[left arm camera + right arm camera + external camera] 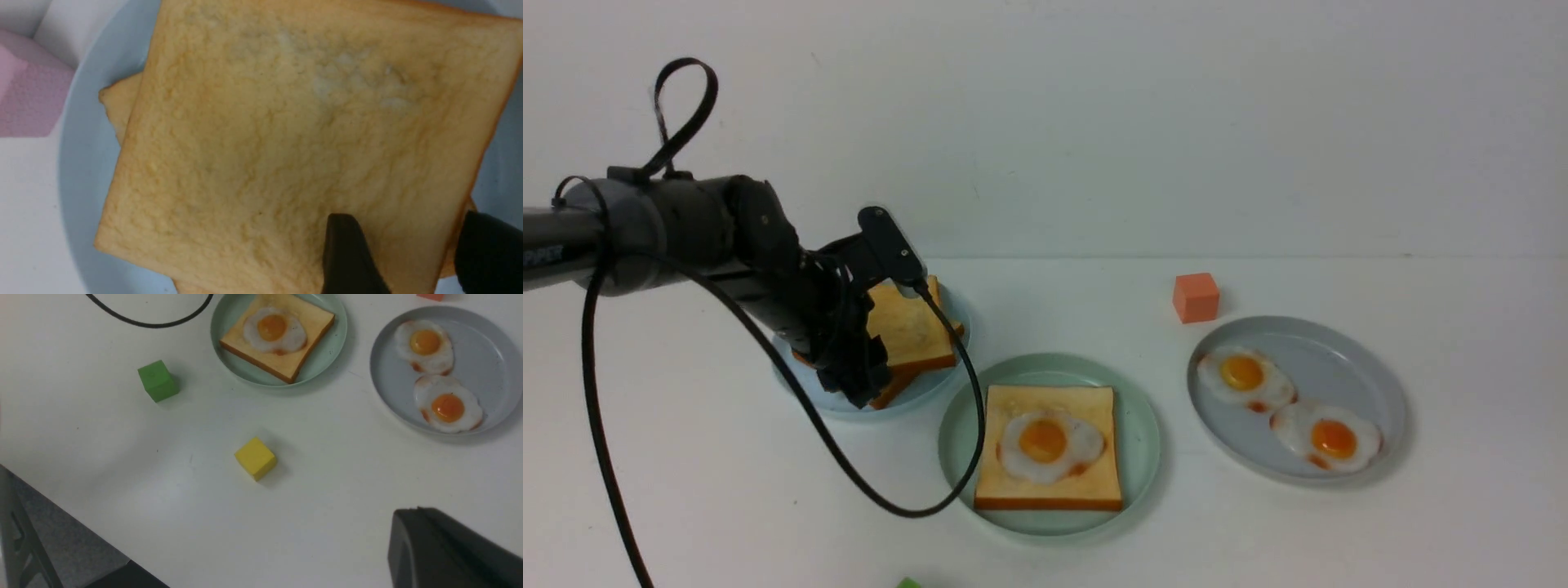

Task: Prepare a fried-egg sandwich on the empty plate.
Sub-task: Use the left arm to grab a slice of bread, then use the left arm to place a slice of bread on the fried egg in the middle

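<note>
To my left I see a light blue plate (813,392), with a pink cube (36,98) just beside it. To my right lies a round grey plate (1323,351) bearing two fried eggs (1334,439), their edges browned. An orange-red cube (1196,297) sits just beyond its rim. Closer to me, a green cube (158,381) and a yellow cube (255,458) rest apart on the white tabletop (204,522).
</note>
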### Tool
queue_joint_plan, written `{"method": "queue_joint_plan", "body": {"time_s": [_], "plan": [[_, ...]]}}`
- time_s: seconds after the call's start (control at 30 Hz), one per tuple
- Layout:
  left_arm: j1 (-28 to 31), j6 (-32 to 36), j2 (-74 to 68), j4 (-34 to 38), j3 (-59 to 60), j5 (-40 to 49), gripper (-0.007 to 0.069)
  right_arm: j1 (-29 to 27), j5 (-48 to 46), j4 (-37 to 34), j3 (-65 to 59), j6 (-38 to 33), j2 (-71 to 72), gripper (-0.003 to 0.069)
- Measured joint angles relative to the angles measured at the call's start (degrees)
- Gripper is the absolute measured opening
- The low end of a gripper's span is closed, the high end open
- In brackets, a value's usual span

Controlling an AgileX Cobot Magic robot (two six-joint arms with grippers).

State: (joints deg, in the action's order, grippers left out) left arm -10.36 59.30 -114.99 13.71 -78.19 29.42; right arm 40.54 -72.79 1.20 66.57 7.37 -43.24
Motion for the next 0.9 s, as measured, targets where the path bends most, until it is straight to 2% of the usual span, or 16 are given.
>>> {"method": "queue_joint_plan", "body": {"time_s": [0.17,0.3,0.37,0.53,0.8,0.83,0.9], "plan": [[0.0,0.0,-0.8,-0.4,-0.5,-0.9,0.0312,0.0,0.0,-0.4,0.0,0.1,0.0,0.0006],[0.0,0.1,-1.0,-0.4,-0.6,-1.3,0.0227,0.0,0.0,-0.4,0.0,1.2,0.0,0.0007],[0.0,0.1,-1.0,-0.4,-0.6,-1.1,0.0144,0.0,0.0,-0.8,0.0,1.4,0.0,0.0008],[0.0,0.2,1.1,-0.5,-0.6,0.0,0.0041,0.0,0.0,-1.2,0.0,1.5,0.1,0.0012],[-2.8,-3.9,11.9,-0.1,0.2,4.8,0.0024,0.0,0.0,-0.9,0.0,1.5,3.2,0.0015],[-6.6,-4.4,14.9,-0.1,1.3,5.5,0.0024,0.0,0.0,-0.3,0.0,1.5,4.8,0.0017],[-10.1,-4.6,16.4,-0.3,2.9,6.1,0.0024,0.0,0.0,0.1,0.0,1.5,6.3,0.0018]]}}
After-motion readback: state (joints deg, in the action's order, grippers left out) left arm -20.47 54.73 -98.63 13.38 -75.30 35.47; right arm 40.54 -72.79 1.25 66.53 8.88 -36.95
